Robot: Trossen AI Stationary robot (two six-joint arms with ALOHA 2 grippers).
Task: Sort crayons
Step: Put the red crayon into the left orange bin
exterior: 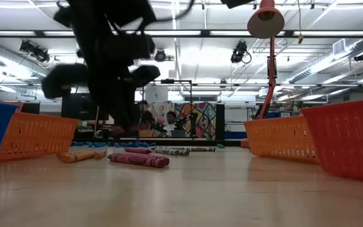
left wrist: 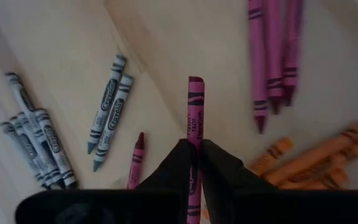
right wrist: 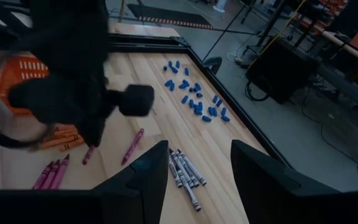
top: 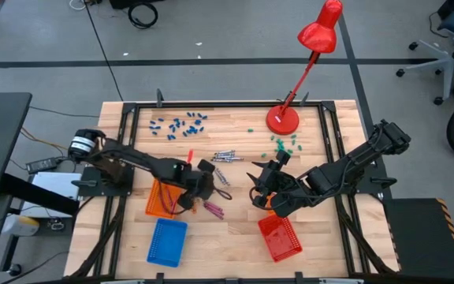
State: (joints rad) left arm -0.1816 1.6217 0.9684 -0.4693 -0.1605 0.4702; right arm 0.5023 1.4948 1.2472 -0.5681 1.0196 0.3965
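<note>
One magenta crayon (left wrist: 195, 130) is sitting clamped between the left jaws (left wrist: 196, 163), the two dark fingers (left wrist: 174, 171) pinching it near its middle so about half of its wrapped length is sticking out ahead of them. Gripping it that way probably leaves the free end clear for dropping it among its own colour. Around it on the counter (top: 235, 237), the crayons are lying in loose colour groups: grey-silver ones (left wrist: 109, 112) in a pair and a bunch to one side, more magenta ones (left wrist: 272, 56) farther ahead, orange ones (left wrist: 319, 162) fanned beside the fingers, and a single dark red one (left wrist: 135, 158) just next to the left fingers.

From above, the left gripper (top: 199, 183) is hovering near mid-counter, just beside the orange basket (top: 162, 199), with a few magenta crayons (top: 213, 208) lying close below it and the silver bunch (top: 225, 156) a little beyond. The blue basket (top: 167, 241) is resting nearer the front edge.

The right gripper (right wrist: 199, 168) is waiting with its jaws partly open and holding nothing, poised over the counter near the red basket (top: 280, 237), likely kept clear of the left arm's work. Blue pieces (top: 178, 123) and green pieces (top: 284, 142) are scattered toward the far edge by the red lamp (top: 284, 118).
</note>
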